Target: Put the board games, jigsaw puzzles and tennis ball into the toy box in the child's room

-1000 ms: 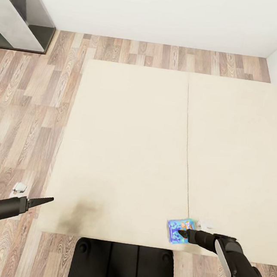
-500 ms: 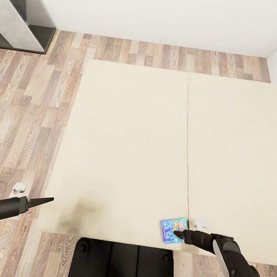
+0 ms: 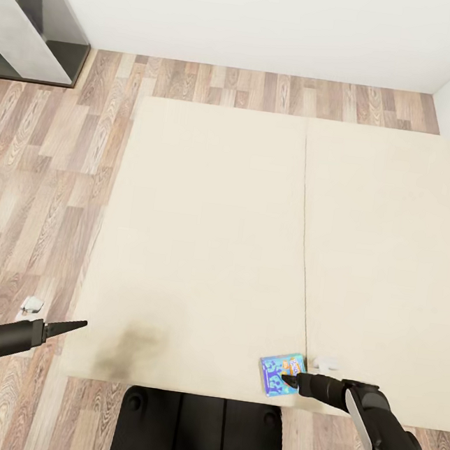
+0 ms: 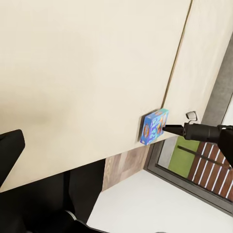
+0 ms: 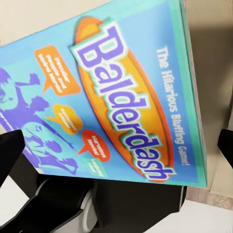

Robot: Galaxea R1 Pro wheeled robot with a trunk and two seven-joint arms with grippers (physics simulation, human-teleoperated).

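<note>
I look down on the large low bed [image 3: 208, 251] with a plain beige cover, smooth and matte, divided by one thin seam that runs from the far edge to the near edge. Near the near edge, left of the seam, the cover has a dark smudged patch [image 3: 132, 347]. Around the bed lies a floor of wood planks [image 3: 40, 181] in grey-brown tones with visible grain.

The small flat blue board game box with purple lettering [image 3: 280, 374] lies on the bed close to the near edge, just beside the seam. In the right wrist view its printed lid [image 5: 111, 97] is glossy cardboard with the word "Balderdash" in an orange oval, and a green rim runs along one side.

My right hand [image 3: 290, 381] is black and tapered, and its tip meets the right edge of the box. Whether its fingers are apart or pressed on the box I cannot tell. My left hand [image 3: 75, 324] hangs over the floor at the left edge of the bed, and its fingers are wide apart, with nothing between them.

A small white object [image 3: 32, 305] is mounted on the left arm near the hand.
</note>
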